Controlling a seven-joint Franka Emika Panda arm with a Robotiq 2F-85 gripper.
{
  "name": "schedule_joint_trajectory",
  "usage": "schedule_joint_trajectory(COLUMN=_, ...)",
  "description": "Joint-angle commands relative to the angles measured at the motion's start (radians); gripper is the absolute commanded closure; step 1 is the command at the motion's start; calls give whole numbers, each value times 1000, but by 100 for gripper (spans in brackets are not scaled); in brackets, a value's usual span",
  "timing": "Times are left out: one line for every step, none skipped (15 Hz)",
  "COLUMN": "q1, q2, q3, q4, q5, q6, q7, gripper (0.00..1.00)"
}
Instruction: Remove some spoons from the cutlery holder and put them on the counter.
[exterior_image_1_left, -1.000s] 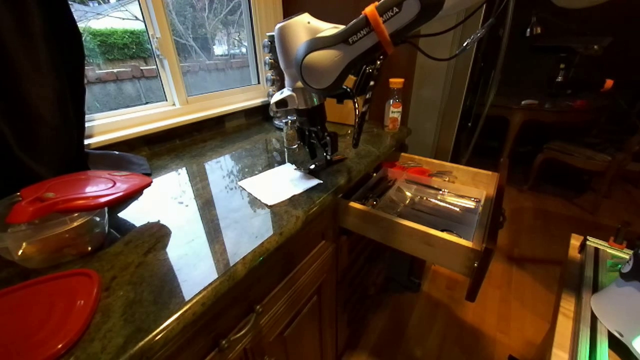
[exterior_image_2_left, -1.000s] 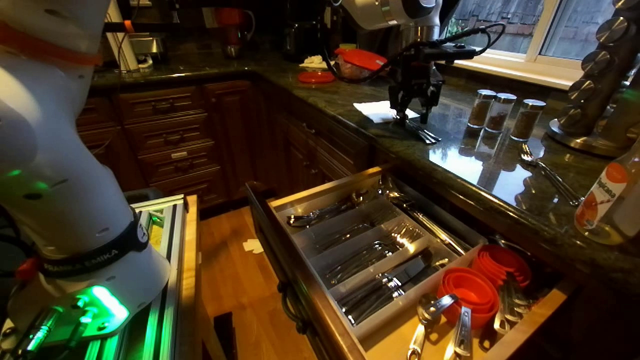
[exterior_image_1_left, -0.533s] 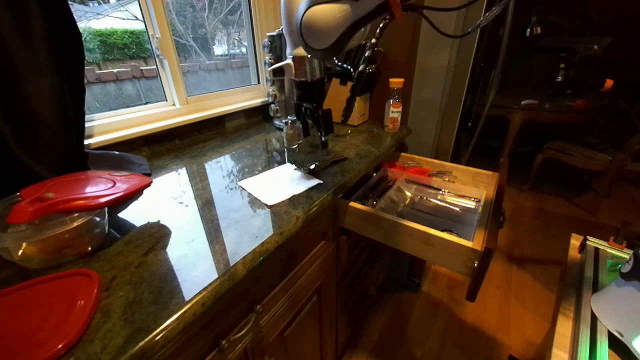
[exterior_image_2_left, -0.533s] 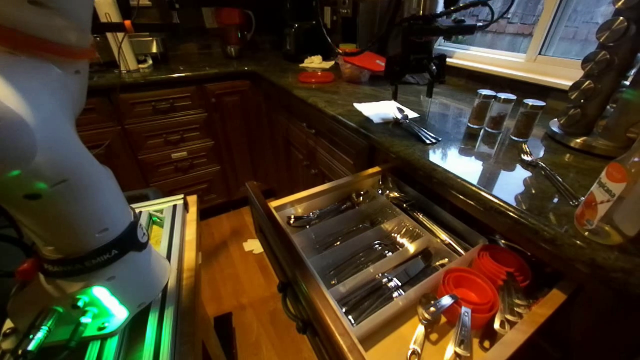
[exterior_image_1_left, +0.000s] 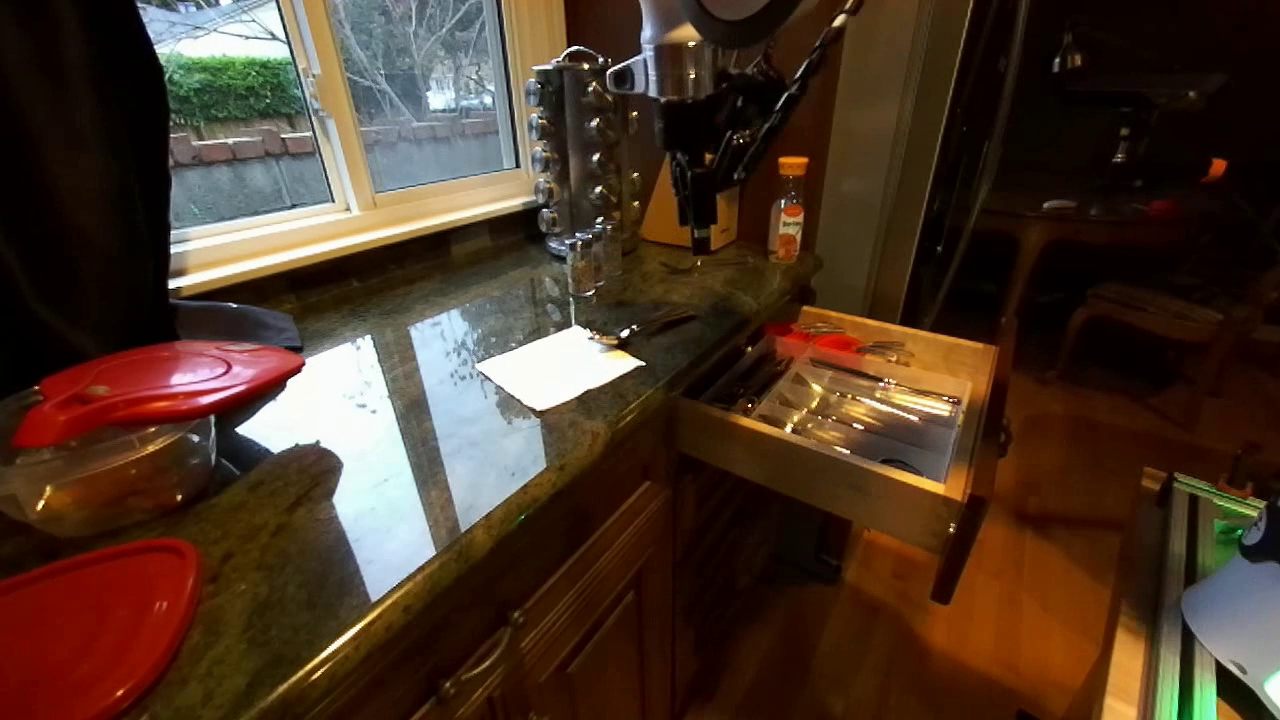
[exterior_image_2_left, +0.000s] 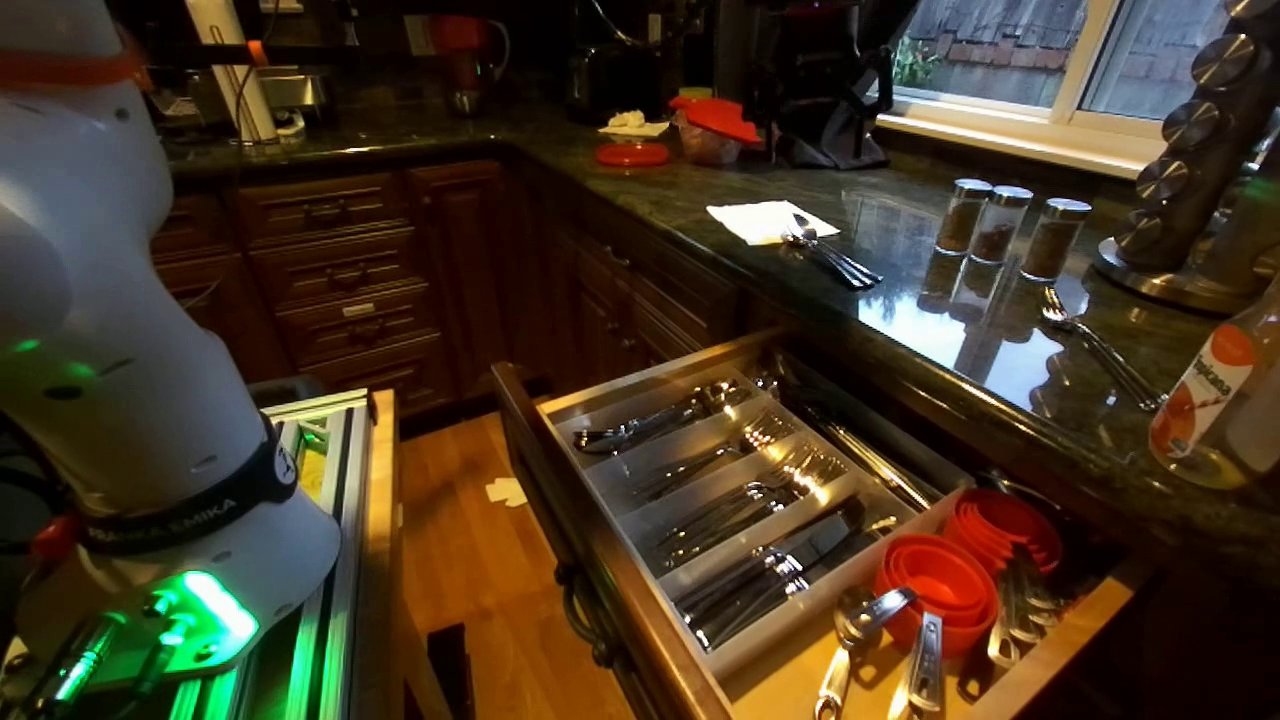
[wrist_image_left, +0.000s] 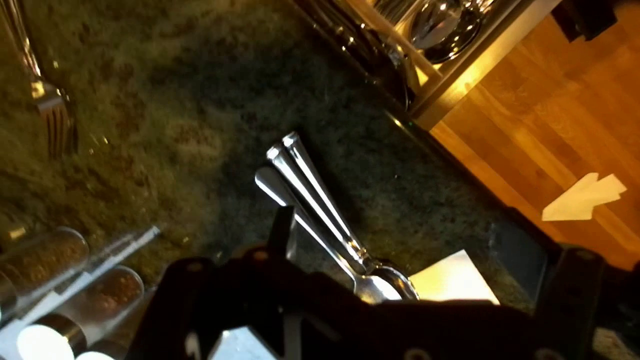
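Fingers (wrist_image_left: 281, 230) of the gripper (wrist_image_left: 402, 235) are parted wide, and nothing is held between them. Open air is left beneath, the gripper being held above the counter (exterior_image_1_left: 270, 600). On it three slim metal spoons (wrist_image_left: 333, 220) (counted by their handles, the bowls being overlapped and partly covered by the gripper in the wrist view) are laid in a narrow fan. The bowl end is set over an edge of a flat white square (exterior_image_1_left: 555, 375), paper or cloth, while the handles are borne by stone. Between spoons and rounded counter edge a strip of stone is left; wider room is given on the side toward at least one fork (wrist_image_left: 55, 112).

Mottled dark green, the counter is polished to a mirror. Three glass jars (exterior_image_2_left: 962, 218) with metal lids are stood near the spoons. Below the edge a wooden drawer (exterior_image_1_left: 820, 468) is pulled out, by which the cutlery holder (exterior_image_2_left: 762, 628), pale and frosted, is contained; four long rows are divided side by side, further spoons (exterior_image_2_left: 722, 395) being kept in an outer one. Two nested stacks of red cups (exterior_image_2_left: 940, 580) are placed beside it.
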Motion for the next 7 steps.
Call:
schedule_joint_trajectory(q1=3, q2=-150, q3=-10, q4=-179, q5=-55, q6=5, q7=213, gripper=0)
schedule_joint_trajectory(q1=6, q2=-185, q3=-8, q4=-211, q5=-61, q6=-34, q7=267, gripper=0)
schedule_joint_trajectory(q1=2, q2=-213, q3=-2, q4=-239, q5=-13, q6=-53, q7=249, gripper=0)
schedule_joint_trajectory(q1=1, q2=-125, q3=-4, q4=-139, q5=-33, q6=-33, q7=202, gripper=0)
schedule_joint_trajectory(q1=2, q2=-151, q3=-4, q4=-168, q5=-28, q6=-44, q7=216, gripper=0)
schedule_joint_trajectory(q1=3, q2=-171, q3=-4, q4=-189, q5=-27, q6=-48, q7=225, gripper=0)
schedule_joint_trajectory(q1=3, q2=-183, q3=-4, q4=-201, q5=-26, q6=-48, q7=228, gripper=0)
